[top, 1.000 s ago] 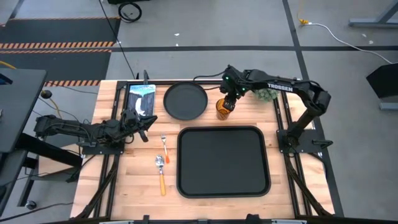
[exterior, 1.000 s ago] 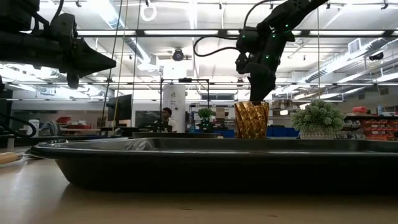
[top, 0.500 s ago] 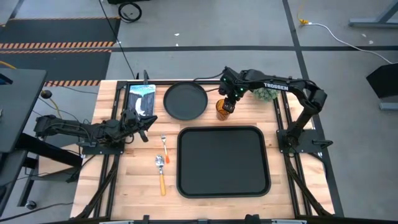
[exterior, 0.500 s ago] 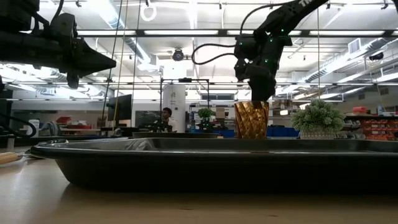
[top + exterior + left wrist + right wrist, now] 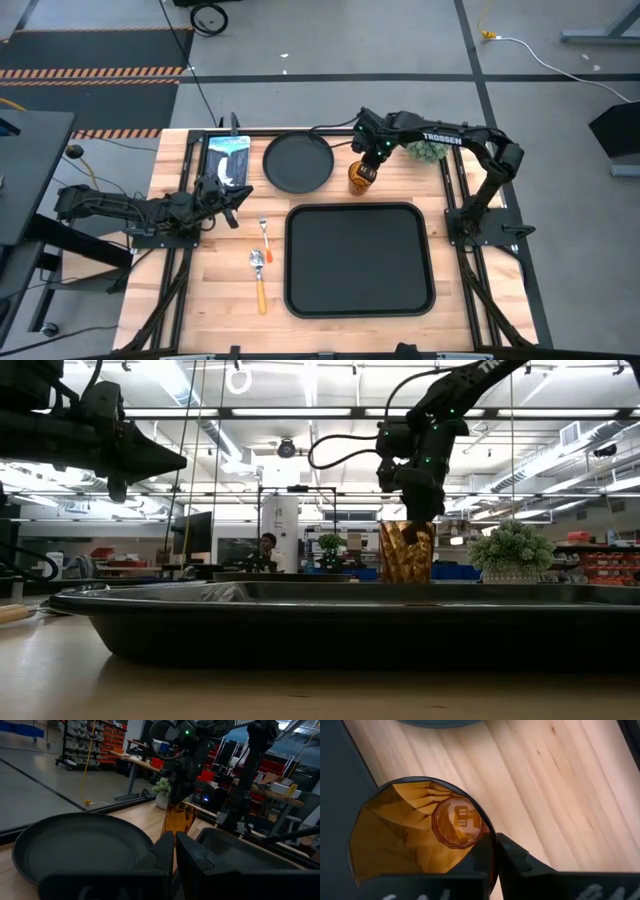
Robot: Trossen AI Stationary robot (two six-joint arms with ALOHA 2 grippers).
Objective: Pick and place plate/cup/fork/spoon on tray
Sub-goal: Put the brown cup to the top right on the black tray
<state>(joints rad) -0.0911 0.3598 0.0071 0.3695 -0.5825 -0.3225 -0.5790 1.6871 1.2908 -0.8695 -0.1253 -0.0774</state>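
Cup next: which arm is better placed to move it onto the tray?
Right. The right gripper is already on the cup, its fingers pinching the rim beside the tray. The left gripper waits far across the table, shut.

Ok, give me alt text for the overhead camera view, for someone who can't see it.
Seen from above, the right gripper grips the rim of the amber cup, which sits on the wooden table just beyond the empty black tray. The black plate lies left of the cup; the fork and spoon lie left of the tray. The left gripper waits at the table's left side.
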